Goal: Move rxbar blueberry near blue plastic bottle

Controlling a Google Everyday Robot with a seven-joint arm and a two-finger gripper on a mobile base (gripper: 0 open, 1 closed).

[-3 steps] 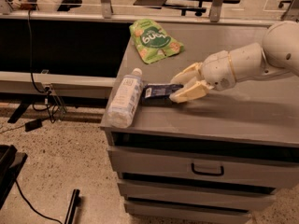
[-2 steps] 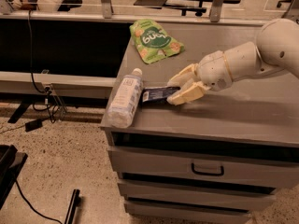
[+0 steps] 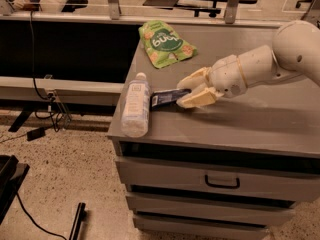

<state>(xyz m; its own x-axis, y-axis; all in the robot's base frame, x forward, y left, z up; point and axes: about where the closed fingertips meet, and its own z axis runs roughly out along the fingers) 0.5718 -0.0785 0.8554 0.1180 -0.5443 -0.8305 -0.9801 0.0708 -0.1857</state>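
The blue plastic bottle lies on its side along the left edge of the grey cabinet top, white cap pointing away. The rxbar blueberry, a dark navy wrapper, lies right beside the bottle, its left end touching or nearly touching it. My gripper comes in from the right on a white arm. Its cream fingers straddle the bar's right end, one above and one below. The bar's right end is hidden between them.
A green snack pouch lies at the back of the cabinet top. The cabinet has drawers below. The top's left edge runs just beside the bottle. Cables and a speckled floor are at left.
The gripper and the bar have hardly moved, with the bar still up against the bottle. The bottle has turned slightly; the pouch has not moved.
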